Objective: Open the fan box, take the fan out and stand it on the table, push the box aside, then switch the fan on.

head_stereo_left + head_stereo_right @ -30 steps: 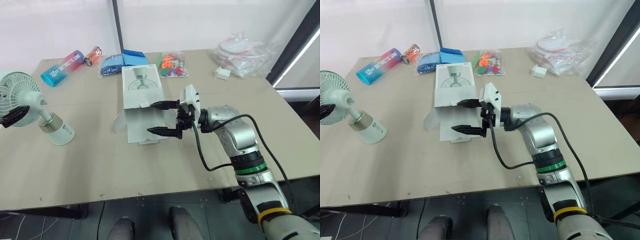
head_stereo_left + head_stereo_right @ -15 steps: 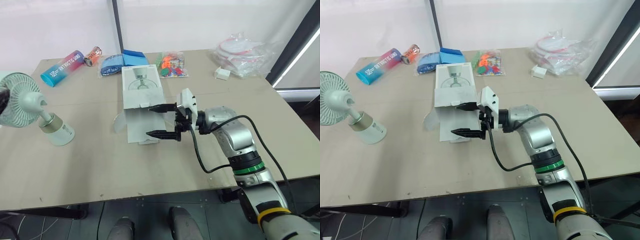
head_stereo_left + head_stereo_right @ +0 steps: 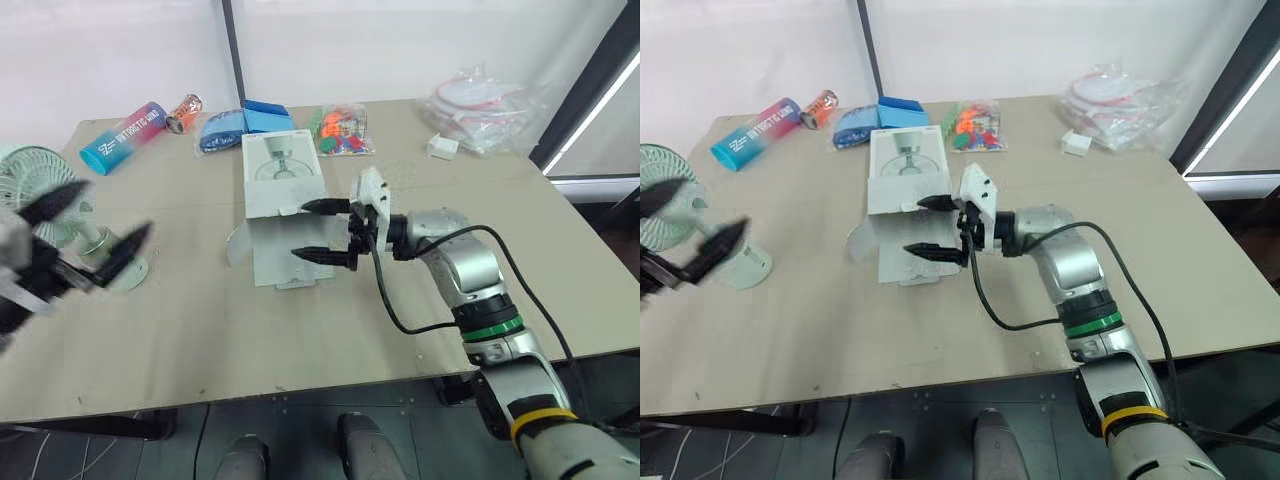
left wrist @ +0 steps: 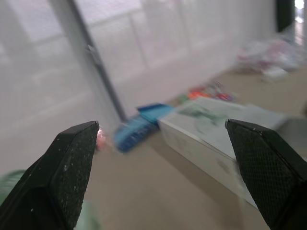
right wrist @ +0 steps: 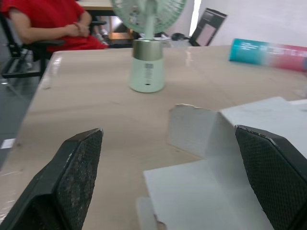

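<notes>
Altogether one fan (image 5: 147, 72), one box (image 3: 283, 190), left pincer (image 4: 161, 125) and right pincer (image 3: 300, 230) both gaping, empty.

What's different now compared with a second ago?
The left gripper came away from the head of the fan and swung back toward the robot, open and holding nothing. The fan stays standing on the table, the box has not shifted, and the right gripper stays open over the box's opened end.
</notes>
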Robot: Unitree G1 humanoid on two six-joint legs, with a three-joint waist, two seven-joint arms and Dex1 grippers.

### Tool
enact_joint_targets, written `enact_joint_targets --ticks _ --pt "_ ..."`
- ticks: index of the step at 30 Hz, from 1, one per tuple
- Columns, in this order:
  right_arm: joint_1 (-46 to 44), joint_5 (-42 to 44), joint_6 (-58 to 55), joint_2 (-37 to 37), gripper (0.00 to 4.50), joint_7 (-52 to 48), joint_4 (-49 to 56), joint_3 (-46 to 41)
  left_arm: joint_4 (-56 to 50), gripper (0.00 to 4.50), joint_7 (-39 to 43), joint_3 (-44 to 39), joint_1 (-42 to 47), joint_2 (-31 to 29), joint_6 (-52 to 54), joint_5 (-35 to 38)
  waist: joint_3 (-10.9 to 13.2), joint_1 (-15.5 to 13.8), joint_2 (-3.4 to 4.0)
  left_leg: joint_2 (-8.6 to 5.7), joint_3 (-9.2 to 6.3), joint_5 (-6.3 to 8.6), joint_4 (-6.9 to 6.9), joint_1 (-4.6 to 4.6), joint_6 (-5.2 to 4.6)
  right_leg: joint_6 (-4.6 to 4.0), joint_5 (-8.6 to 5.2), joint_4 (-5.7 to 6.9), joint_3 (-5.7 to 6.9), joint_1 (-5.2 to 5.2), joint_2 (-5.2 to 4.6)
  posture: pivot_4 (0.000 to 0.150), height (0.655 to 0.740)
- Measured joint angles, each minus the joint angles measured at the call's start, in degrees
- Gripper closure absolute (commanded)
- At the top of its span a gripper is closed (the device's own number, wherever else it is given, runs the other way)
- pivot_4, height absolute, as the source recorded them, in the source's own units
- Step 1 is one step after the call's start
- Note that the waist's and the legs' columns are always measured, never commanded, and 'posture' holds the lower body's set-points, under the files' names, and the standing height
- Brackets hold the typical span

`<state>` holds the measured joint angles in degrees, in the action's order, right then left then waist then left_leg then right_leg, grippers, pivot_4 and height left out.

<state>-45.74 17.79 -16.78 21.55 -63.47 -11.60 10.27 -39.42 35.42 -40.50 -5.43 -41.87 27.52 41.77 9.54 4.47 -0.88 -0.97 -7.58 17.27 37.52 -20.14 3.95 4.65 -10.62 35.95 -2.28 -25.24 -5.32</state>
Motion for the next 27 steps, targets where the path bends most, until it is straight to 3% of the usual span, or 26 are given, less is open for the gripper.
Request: enact_joint_targets --ticks 5,16,21,27 --pt "-0.35 -0.03 -1.07 -0.26 0.00 4.18 0.33 -2.13 -1.78 0.02 0.97 8.64 -3.44 0.66 0.99 -0.83 0.00 -0.06 0.02 0.02 0.05 0.02 0.00 0.03 -0.04 0.00 0.00 0.00 -0.03 0.02 0.01 0.150 0.7400" --pt "5.52 -2.63 -9.05 1.79 0.00 15.61 12.07 -2.20 12.19 0.02 1.63 29.50 -1.23 10.15 -6.46 -13.08 -0.04 -0.35 0.04 0.02 0.07 0.03 0.03 0.03 -0.06 0.01 0.01 -0.01 -0.06 0.04 0.02 0.150 0.7400" --pt "9.20 -5.84 -12.13 2.35 0.00 21.93 14.11 -2.13 17.35 0.02 6.31 33.26 1.21 11.22 -11.51 -15.32 -0.04 -0.37 0.04 0.02 0.12 0.05 0.03 0.05 -0.09 0.01 0.01 -0.02 -0.08 0.03 0.02 0.150 0.7400" --pt "6.94 -8.69 -13.76 0.09 0.00 28.27 9.23 -2.10 18.76 0.02 8.42 33.90 1.75 11.18 -12.84 -16.53 -0.04 -0.22 0.05 0.02 0.13 0.05 0.02 0.07 -0.10 0.00 0.01 0.00 -0.11 0.03 0.03 0.150 0.7400"
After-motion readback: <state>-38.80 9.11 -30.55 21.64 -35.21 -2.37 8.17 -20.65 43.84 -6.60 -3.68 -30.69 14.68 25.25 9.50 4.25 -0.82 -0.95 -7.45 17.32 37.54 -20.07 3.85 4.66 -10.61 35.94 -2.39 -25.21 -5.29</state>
